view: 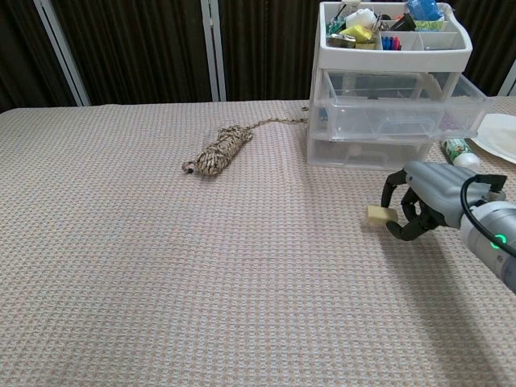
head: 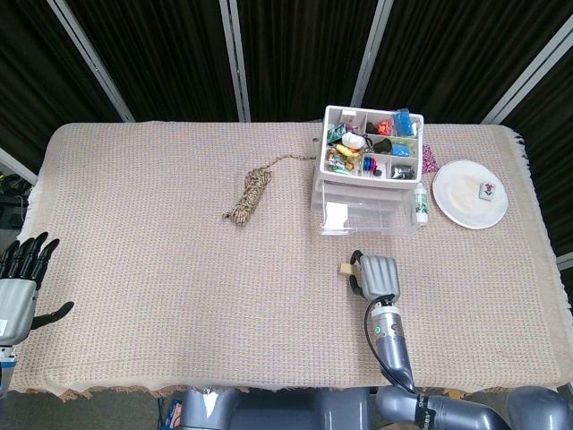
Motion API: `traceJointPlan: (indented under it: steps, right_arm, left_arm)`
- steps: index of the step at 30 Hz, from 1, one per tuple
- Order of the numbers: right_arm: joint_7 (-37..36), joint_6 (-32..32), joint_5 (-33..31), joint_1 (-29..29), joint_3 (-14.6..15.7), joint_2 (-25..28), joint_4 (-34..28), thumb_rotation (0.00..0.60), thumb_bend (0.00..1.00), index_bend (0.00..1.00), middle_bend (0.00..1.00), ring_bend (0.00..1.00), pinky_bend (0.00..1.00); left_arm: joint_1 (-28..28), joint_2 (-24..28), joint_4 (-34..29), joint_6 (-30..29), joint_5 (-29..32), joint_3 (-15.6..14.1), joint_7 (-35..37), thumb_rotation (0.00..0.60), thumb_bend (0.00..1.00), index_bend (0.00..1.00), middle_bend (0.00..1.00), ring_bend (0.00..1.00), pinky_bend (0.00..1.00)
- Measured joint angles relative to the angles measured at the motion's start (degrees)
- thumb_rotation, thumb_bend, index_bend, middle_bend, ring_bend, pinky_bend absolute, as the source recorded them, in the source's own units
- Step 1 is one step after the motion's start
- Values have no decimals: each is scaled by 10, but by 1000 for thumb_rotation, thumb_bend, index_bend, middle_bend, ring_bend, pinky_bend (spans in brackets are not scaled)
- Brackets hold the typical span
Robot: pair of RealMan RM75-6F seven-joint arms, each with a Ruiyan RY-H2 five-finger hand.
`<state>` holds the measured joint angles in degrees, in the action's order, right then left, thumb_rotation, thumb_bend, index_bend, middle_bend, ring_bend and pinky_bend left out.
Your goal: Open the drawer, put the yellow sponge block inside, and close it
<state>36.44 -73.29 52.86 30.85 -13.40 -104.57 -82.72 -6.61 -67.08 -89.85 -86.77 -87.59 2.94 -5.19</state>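
Starting at the table's nine o'clock edge, the left hand point(head: 22, 285) hangs off the cloth with fingers spread, grasping nothing; only the head view shows it. Toward eleven o'clock of the table's middle lies one coiled rope bundle point(view: 218, 151), its loose tail trailing toward the drawer unit. One clear drawer unit point(view: 393, 113) stands at one o'clock, its upper drawer point(view: 407, 107) pulled out toward the robot, a white organizer tray point(head: 372, 145) of small mixed items on top. At six o'clock of the unit, one yellow sponge block point(view: 378, 214) is pinched in the curled fingers of the right hand point(view: 427, 204); the block's long axis runs roughly left to right in the chest view, its free end pointing to nine o'clock, and it appears just clear of the tablecloth point(head: 161, 269). One small white bottle point(head: 419, 205) with a green label lies beside the unit at three o'clock; its writing is too small to read. One white plate point(head: 469, 193) carrying a small tile sits furthest right.
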Motion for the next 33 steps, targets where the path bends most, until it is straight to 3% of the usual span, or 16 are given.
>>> traceJointPlan:
  steps: [13,18,25,33]
  right_arm:
    - [-20,-58,112,-42,52,94,-168,600,347,577,791,777,746]
    - [-13,-79,154,-49,56,128,-229,600,347,577,791,777,747]
    - [27,-86,140,-28,-7,144,-265,600,347,577,791,777,747]
    - [70,-82,51,24,-105,138,-255,600,346,576,791,777,746]
  left_arm:
    - [0,-1,-1,-1,-2,0,-2,600,151,42,0,0,0]
    - [0,-2,-1,-4,-4,-1,-5,600,150,42,0,0,0]
    - [0,-2,0,-2,-3,-1,-3,600,150,42,0,0,0]
    - [-1,-1,0,-1,-3,-1,-1,600,150,42,0,0,0]
